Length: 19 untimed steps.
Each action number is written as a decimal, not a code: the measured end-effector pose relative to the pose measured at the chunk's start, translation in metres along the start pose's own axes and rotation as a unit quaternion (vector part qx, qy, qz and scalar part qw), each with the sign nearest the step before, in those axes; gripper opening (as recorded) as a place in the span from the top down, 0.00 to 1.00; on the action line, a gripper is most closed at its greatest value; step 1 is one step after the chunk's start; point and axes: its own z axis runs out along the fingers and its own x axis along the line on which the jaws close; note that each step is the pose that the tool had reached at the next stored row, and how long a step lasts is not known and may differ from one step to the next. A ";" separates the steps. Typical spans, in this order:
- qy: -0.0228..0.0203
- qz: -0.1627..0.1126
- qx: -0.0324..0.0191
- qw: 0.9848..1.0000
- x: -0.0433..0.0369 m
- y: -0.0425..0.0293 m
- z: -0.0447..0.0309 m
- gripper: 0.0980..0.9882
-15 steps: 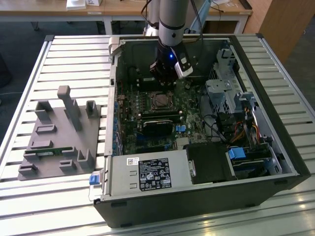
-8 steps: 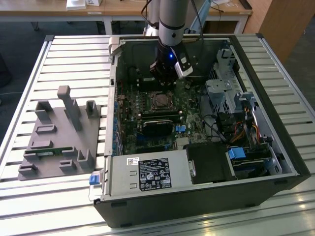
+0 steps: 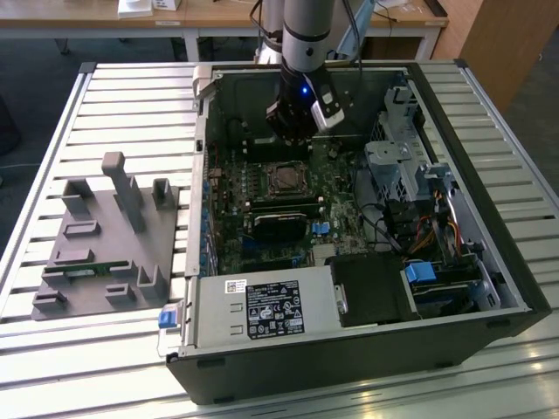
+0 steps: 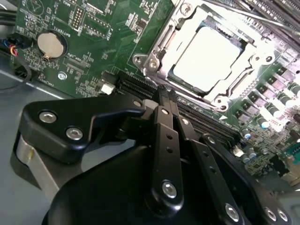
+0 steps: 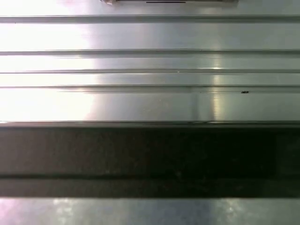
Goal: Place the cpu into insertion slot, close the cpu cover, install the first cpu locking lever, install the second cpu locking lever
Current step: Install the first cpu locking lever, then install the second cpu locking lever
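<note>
Cpu [image 4: 206,58] sits in the insertion slot [image 4: 157,47] (cover down), just beyond the gripper [image 4: 166,96], whose fingers are pressed together.

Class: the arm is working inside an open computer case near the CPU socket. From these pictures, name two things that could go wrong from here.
1. The gripper sits just beside the insertion slot, where the cpu lies; a small slip might scrape it.
2. Motherboard parts and a coin battery crowd the gripper, so a sideways move may hit them.
</note>
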 end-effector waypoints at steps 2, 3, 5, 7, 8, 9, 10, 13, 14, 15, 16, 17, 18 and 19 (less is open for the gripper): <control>0.000 0.000 0.000 1.000 0.0000 -0.0007 -0.0001 0.99; 0.000 0.000 0.000 1.000 0.0000 -0.0010 -0.0001 0.99; 0.000 0.000 0.000 1.000 -0.0001 -0.0017 -0.0001 0.99; 0.000 0.000 0.000 1.000 -0.0001 -0.0025 -0.0002 0.99; 0.000 0.000 0.000 1.000 -0.0001 -0.0028 -0.0002 0.99; 0.000 0.000 0.000 1.000 -0.0001 -0.0032 -0.0002 0.99; 0.000 0.000 0.000 1.000 -0.0002 -0.0037 -0.0002 0.99; 0.000 0.000 0.000 1.000 -0.0003 -0.0052 -0.0003 0.99; 0.000 0.000 0.000 1.000 -0.0003 -0.0058 -0.0004 0.99; 0.000 0.000 0.000 1.000 -0.0003 -0.0063 -0.0004 0.99; 0.000 0.000 0.000 1.000 -0.0003 -0.0068 -0.0004 0.99; 0.000 0.000 0.000 1.000 -0.0003 -0.0073 -0.0005 0.99; 0.000 0.000 0.000 1.000 -0.0003 -0.0079 -0.0005 0.99; 0.000 0.000 0.000 1.000 -0.0003 -0.0084 -0.0005 0.99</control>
